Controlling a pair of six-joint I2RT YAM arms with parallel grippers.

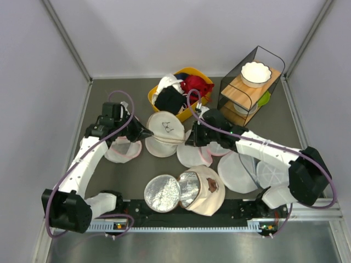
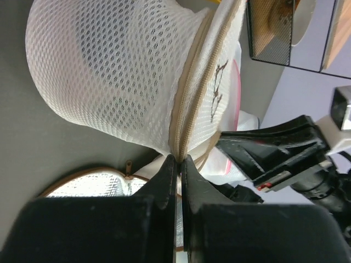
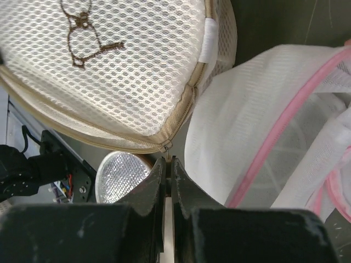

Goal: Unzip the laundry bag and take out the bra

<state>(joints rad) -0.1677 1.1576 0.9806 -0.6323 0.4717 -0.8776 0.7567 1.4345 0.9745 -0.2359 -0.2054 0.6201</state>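
I am watching the laundry bag (image 1: 164, 131) sitting in the middle of the dark table (image 1: 120, 181), just near the yellow basket (image 1: 189, 70) and between the two arms, with its flat face turning upward. That face is carrying a small black glasses-like mark (image 3: 82, 41), a drawing rather than letters. A small white tab (image 3: 207, 41) is sitting on the side seam, too small for me to read any writing on it. The left gripper (image 2: 178, 161) is reaching in from the left, its fingers pressing almost flat together and pinching the tan zip seam (image 2: 189, 93) at the bag's edge. The right gripper (image 3: 169, 161) is coming in from the right, its fingers likewise squeezing together on the little zip pull (image 3: 166, 148) hanging from the zip tape. A greyish shadow is showing through the mesh in the left wrist view, but I cannot tell what it is. A pink-trimmed mesh bag (image 3: 274, 137) is lying just right of the laundry bag, and another (image 1: 123, 149) is lying under the left arm. A silvery disc (image 1: 162, 193) is lying near the arm bases. A wire rack (image 1: 241, 87) holding a white bowl (image 1: 256, 73) is standing far right.
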